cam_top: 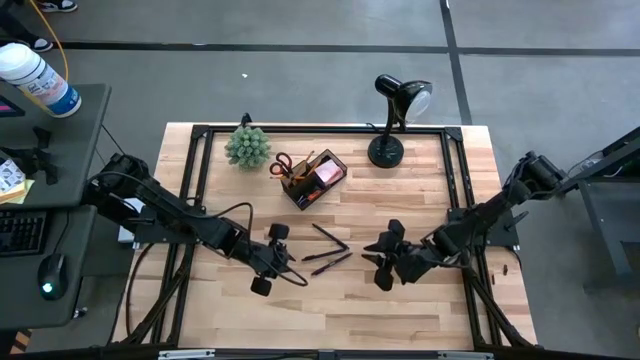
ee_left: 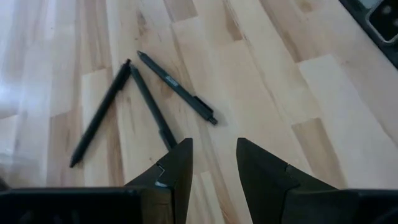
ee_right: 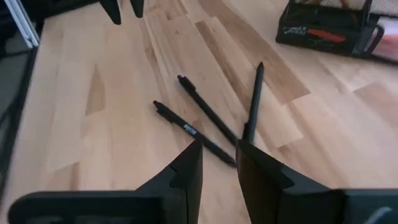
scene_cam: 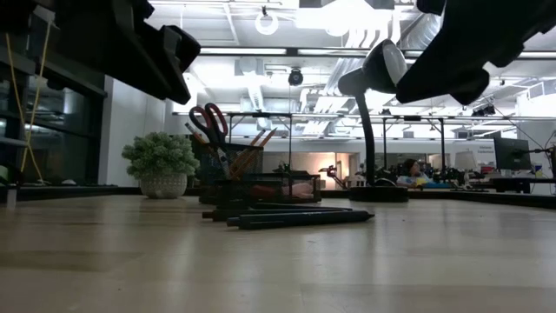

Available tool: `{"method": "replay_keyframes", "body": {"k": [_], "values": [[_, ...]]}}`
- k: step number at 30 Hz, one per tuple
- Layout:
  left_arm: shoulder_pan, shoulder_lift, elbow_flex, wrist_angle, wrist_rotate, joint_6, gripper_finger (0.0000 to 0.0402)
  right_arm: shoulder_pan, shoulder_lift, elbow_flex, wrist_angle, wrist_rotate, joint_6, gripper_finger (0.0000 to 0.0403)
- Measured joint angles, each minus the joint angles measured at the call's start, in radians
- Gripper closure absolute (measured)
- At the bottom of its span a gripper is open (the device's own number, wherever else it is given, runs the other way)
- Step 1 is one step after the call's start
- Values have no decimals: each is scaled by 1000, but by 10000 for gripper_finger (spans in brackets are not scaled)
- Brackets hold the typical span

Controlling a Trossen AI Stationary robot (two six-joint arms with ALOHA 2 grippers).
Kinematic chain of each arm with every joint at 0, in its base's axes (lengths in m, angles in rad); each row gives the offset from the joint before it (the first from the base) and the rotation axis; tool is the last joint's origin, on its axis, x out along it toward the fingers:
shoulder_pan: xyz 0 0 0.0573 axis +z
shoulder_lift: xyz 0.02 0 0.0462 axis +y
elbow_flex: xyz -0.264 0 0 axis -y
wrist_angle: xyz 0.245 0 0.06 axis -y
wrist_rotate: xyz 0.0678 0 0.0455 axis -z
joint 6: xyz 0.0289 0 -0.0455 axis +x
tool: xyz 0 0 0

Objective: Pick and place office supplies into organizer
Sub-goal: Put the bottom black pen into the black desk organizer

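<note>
Three black pens [cam_top: 331, 250] lie loose on the wooden table, between my two grippers. The black organizer [cam_top: 315, 178] stands toward the far edge, with red-handled scissors [cam_top: 282, 165] and orange pencils upright in it and a pink pad in its right part. My left gripper [ee_left: 214, 163] hovers open just left of the pens [ee_left: 149, 106], nothing between its fingers. My right gripper [ee_right: 218, 163] hovers open just right of the pens [ee_right: 205, 115], its fingers pointing slantwise down at them. In the high view, my left gripper [cam_top: 272, 258] and my right gripper [cam_top: 385, 258] face each other.
A small green plant [cam_top: 247, 147] sits left of the organizer and a black desk lamp [cam_top: 392, 120] stands at the far right. A black frame [cam_top: 452, 190] runs along the table's sides. Bare wood lies near the front edge.
</note>
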State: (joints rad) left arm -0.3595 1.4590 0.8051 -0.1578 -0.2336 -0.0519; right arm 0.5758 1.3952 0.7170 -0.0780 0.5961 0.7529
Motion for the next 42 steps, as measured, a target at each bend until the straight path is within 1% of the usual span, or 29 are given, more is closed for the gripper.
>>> {"method": "replay_keyframes", "body": {"k": [5, 13, 17, 22, 27, 32, 36, 39, 42], "values": [[0, 0, 0, 0, -13, -7, 291, -16, 0, 0, 0, -5, -78, 313], [0, 0, 0, -2, -12, -39, 291, -27, 0, 0, -1, -32, -73, 311], [0, 0, 0, -3, -10, -39, 291, -27, 0, 0, -2, -68, -62, 311], [0, 0, 0, -3, -10, -39, 291, -27, 0, 0, -3, -126, -156, 314], [0, 0, 0, -26, -21, -46, 291, -27, 0, 0, -27, -131, -149, 326], [0, 0, 0, -79, -21, -141, 291, -27, 0, 0, -56, -132, -178, 347], [0, 0, 0, -118, -20, -205, 291, -27, 0, 0, -35, -159, -238, 362], [-1, 0, 0, -114, -20, -206, 291, -27, 0, 0, -8, -183, -264, 371], [-3, -1, 0, -75, -19, -179, 291, -26, 0, 0, -5, -182, -233, 378]]}}
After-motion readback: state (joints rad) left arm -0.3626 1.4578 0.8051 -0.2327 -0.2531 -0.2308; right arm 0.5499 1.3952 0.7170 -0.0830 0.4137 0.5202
